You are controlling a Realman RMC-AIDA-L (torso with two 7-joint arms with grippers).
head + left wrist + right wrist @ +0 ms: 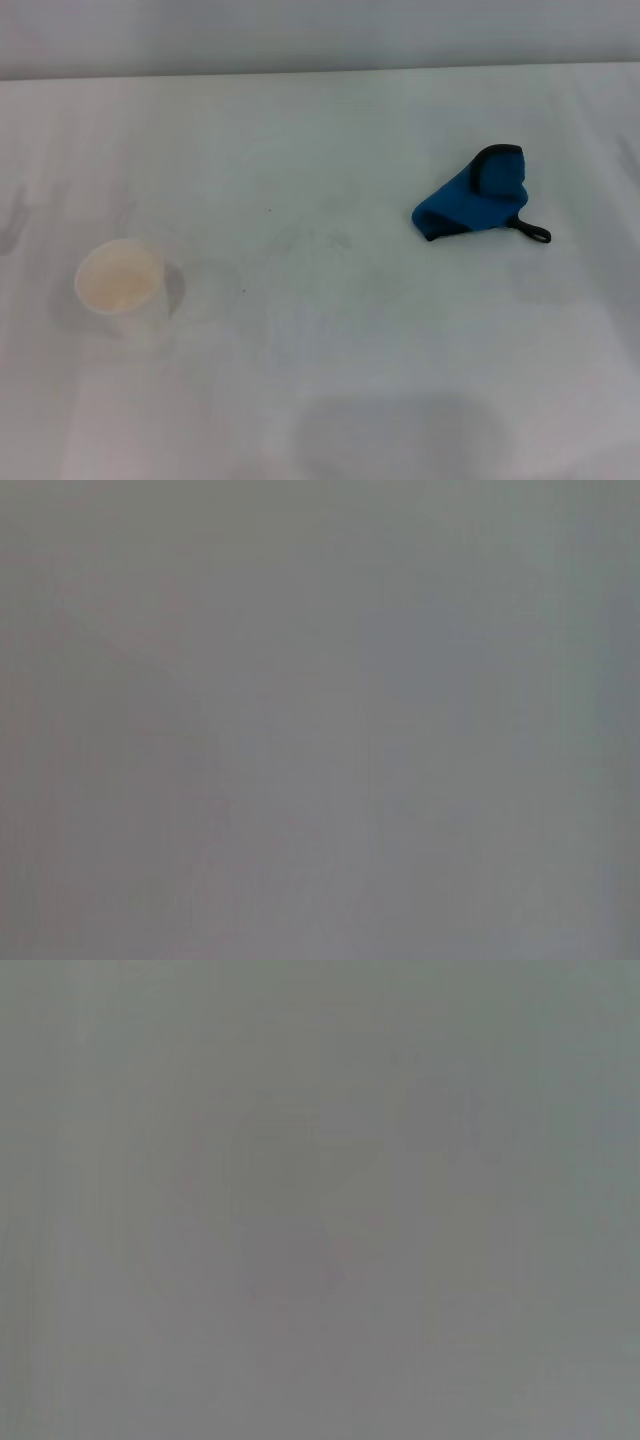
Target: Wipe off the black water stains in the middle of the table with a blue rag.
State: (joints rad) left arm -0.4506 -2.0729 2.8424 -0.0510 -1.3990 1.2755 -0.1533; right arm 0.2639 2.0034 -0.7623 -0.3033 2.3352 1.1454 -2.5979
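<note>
The blue rag (472, 197) lies crumpled on the white table (330, 380), right of the middle, with its black edging on top and its small black loop (534, 232) pointing right. No black water stains show in the middle of the table; I see only faint greyish smears (322, 240) and a tiny dark speck (268, 210). Neither gripper appears in the head view. Both wrist views show only a plain grey surface, with no fingers.
A white paper cup (122, 285) stands upright at the left of the table, open side up. The table's far edge (320, 72) meets a pale wall. A soft shadow (400, 440) falls on the near part.
</note>
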